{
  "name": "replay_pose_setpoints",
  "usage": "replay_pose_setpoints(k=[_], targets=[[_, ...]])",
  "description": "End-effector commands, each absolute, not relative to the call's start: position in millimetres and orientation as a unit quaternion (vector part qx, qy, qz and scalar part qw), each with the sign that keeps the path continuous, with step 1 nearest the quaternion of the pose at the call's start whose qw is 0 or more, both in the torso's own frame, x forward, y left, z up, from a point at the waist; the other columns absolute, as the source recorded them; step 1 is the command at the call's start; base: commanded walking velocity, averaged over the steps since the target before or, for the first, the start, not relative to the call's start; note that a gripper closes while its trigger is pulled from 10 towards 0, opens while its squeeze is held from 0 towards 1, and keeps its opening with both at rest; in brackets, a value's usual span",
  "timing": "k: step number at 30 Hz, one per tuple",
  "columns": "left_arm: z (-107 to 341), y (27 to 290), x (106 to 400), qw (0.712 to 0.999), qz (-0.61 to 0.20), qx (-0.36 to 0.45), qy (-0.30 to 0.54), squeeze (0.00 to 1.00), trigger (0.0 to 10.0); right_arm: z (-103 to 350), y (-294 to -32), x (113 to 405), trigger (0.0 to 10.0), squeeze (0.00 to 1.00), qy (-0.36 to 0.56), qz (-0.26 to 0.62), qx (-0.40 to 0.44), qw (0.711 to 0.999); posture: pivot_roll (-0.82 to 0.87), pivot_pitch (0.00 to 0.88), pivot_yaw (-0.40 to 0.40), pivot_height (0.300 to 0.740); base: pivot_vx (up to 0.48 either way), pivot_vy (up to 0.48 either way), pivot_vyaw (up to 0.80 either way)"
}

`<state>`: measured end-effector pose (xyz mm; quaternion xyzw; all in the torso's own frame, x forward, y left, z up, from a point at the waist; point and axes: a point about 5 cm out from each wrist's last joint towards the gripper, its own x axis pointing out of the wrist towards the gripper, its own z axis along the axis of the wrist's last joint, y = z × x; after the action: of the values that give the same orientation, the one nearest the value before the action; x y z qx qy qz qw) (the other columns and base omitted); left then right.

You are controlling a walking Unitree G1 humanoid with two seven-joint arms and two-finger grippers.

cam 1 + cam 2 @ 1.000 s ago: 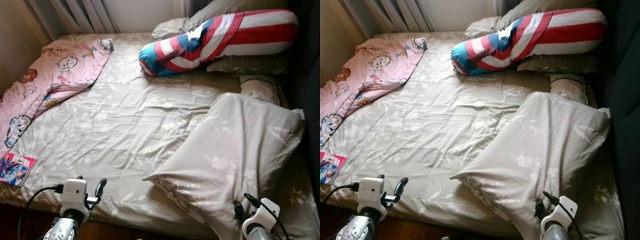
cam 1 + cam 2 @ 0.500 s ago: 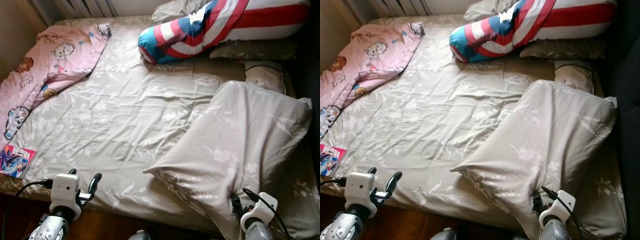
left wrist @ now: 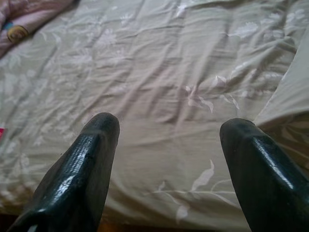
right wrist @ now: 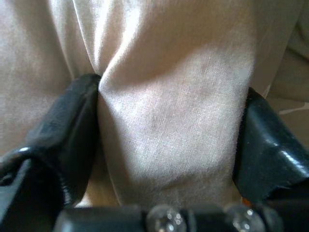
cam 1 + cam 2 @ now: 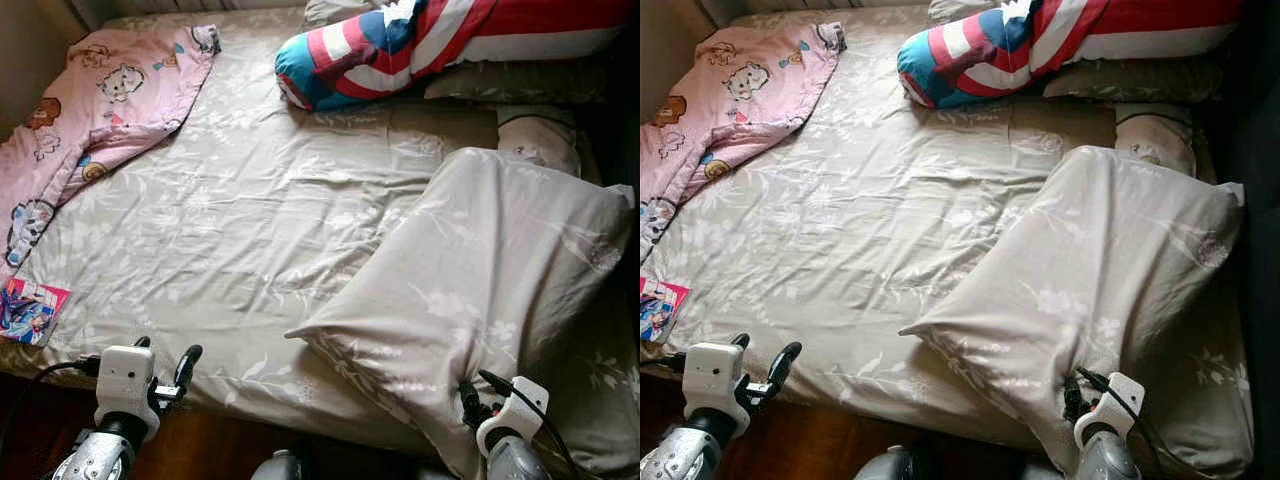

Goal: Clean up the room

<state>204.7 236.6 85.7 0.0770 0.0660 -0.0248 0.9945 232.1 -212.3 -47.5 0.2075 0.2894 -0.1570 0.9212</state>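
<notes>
A big beige floral pillow (image 5: 480,270) lies tilted on the right half of the bed (image 5: 250,220). My right gripper (image 5: 470,398) is at its near edge, open around a bunched fold of the pillow (image 4: 164,111); the cloth fills the gap between both black fingers (image 4: 67,130). My left gripper (image 5: 165,362) hangs open over the bed's near left edge, with only beige sheet (image 3: 164,96) between its fingers (image 3: 91,159). A pink cartoon blanket (image 5: 90,100) lies crumpled at the far left. A colourful booklet (image 5: 28,310) sits at the bed's near left corner.
A red, white and blue striped bolster (image 5: 400,50) rests at the head of the bed on flat beige pillows (image 5: 520,80). A small cushion (image 5: 540,140) lies behind the big pillow. A dark surface (image 5: 1260,150) borders the bed's right side, and dark wooden floor (image 5: 220,450) runs along the near edge.
The whole picture has slid upward, so the camera has tipped down toward the bed's near edge. The right gripper stays on the pillow and the left stays open.
</notes>
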Motion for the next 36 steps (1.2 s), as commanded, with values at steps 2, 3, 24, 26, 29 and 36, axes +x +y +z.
replay_pose_setpoints(k=[2,3,24,26,29,36], targets=[[80,240,197,0.993,-0.018,0.075,0.087,0.00,10.0,-69,-185,209,0.0,0.00,0.357,-0.123,0.214,0.901,0.13,0.327,0.161,0.740,0.000,0.000,0.00],[80,241,197,0.993,-0.017,0.074,0.088,0.00,10.0,-69,-185,208,0.0,0.00,0.358,-0.123,0.215,0.900,0.13,0.327,0.161,0.740,0.000,0.000,0.00],[71,238,207,0.993,-0.015,0.063,0.098,0.00,10.0,-79,-194,187,0.0,0.00,0.384,-0.155,0.205,0.887,0.09,0.275,0.143,0.740,0.000,0.000,0.00],[70,238,208,0.993,-0.013,0.062,0.097,0.00,10.0,-79,-194,187,0.0,0.00,0.384,-0.158,0.205,0.886,0.09,0.268,0.140,0.740,0.000,0.000,0.00],[69,238,210,0.993,-0.011,0.061,0.097,0.00,10.0,-80,-195,186,0.0,0.00,0.383,-0.164,0.206,0.885,0.09,0.263,0.139,0.740,0.000,0.000,0.00],[63,241,211,0.993,-0.005,0.061,0.100,0.00,10.0,-80,-194,186,0.0,0.00,0.385,-0.171,0.206,0.883,0.08,0.234,0.132,0.740,0.000,0.000,0.00]])
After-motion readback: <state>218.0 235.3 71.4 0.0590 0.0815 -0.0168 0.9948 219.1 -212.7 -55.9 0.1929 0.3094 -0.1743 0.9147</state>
